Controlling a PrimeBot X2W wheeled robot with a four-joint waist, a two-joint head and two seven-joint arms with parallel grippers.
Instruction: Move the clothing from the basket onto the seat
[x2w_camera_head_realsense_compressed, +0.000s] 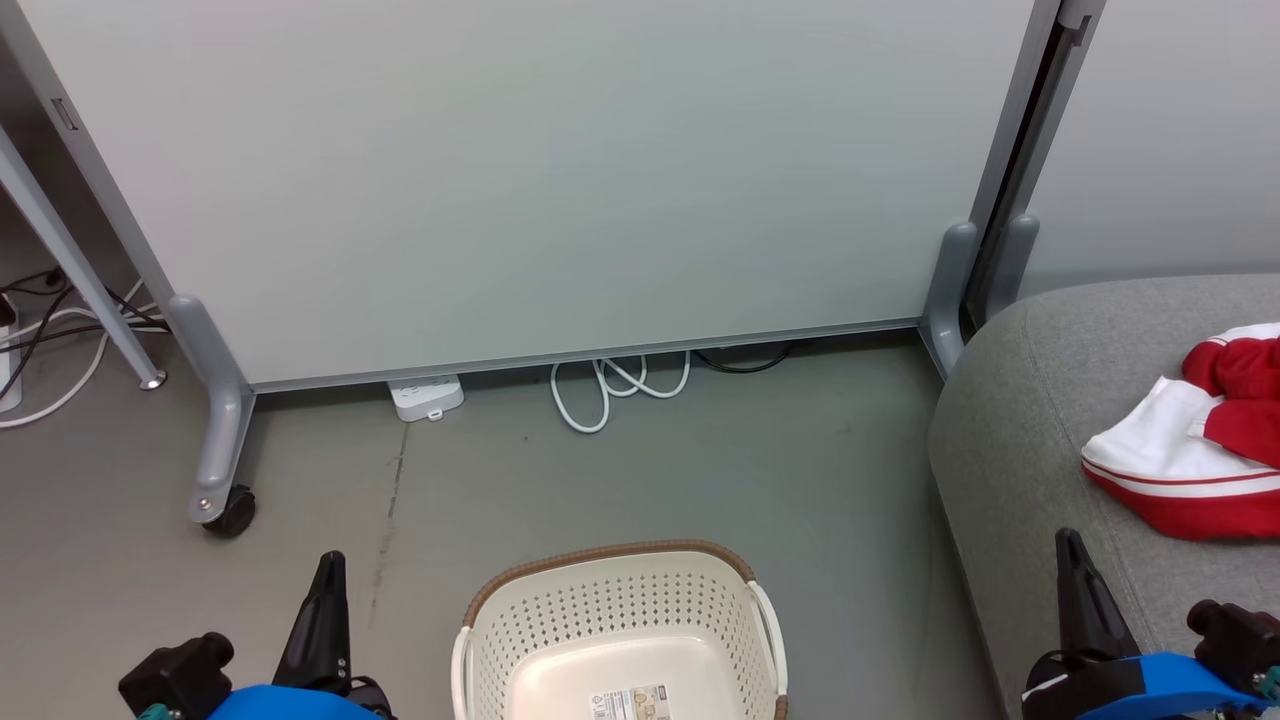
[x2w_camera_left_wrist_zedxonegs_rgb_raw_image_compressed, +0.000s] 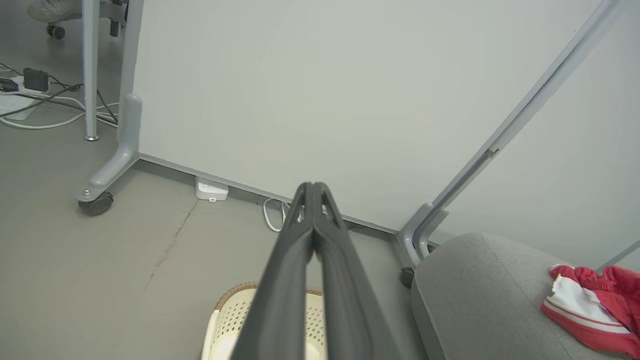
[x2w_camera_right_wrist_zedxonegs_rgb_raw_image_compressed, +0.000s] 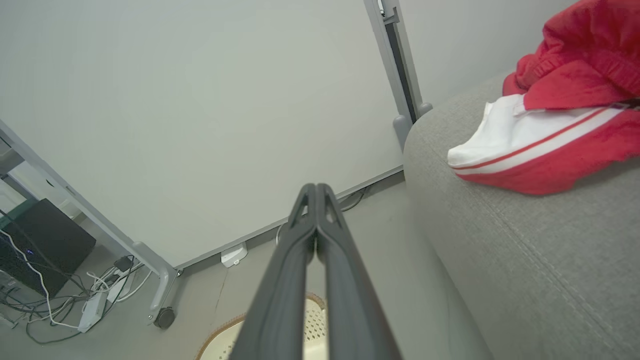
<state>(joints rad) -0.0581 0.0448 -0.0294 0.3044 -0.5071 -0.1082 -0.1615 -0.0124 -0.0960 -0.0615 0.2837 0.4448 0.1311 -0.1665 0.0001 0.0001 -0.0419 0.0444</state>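
Red and white clothing (x2w_camera_head_realsense_compressed: 1200, 440) lies bunched on the grey seat (x2w_camera_head_realsense_compressed: 1040, 420) at the right; it also shows as clothing (x2w_camera_left_wrist_zedxonegs_rgb_raw_image_compressed: 590, 307) on the seat (x2w_camera_left_wrist_zedxonegs_rgb_raw_image_compressed: 480, 295) and clothing (x2w_camera_right_wrist_zedxonegs_rgb_raw_image_compressed: 550, 115) on the seat (x2w_camera_right_wrist_zedxonegs_rgb_raw_image_compressed: 525, 240). The cream basket (x2w_camera_head_realsense_compressed: 620, 610) with a brown rim stands on the floor at bottom centre, holding nothing but a sticker; the basket (x2w_camera_left_wrist_zedxonegs_rgb_raw_image_compressed: 225, 320) and basket (x2w_camera_right_wrist_zedxonegs_rgb_raw_image_compressed: 220, 345) peek out behind the fingers. My left gripper (x2w_camera_head_realsense_compressed: 328, 565) is shut at lower left of the basket, the same gripper (x2w_camera_left_wrist_zedxonegs_rgb_raw_image_compressed: 312, 187) holding nothing. My right gripper (x2w_camera_head_realsense_compressed: 1068, 545) is shut over the seat's front edge, gripper (x2w_camera_right_wrist_zedxonegs_rgb_raw_image_compressed: 315, 189) holding nothing.
A grey partition panel (x2w_camera_head_realsense_compressed: 520, 180) on castor feet (x2w_camera_head_realsense_compressed: 225, 505) stands behind the basket. A white power strip (x2w_camera_head_realsense_compressed: 427, 397) and looped cable (x2w_camera_head_realsense_compressed: 610, 385) lie at its base. More cables (x2w_camera_head_realsense_compressed: 40, 340) and a table leg sit at far left.
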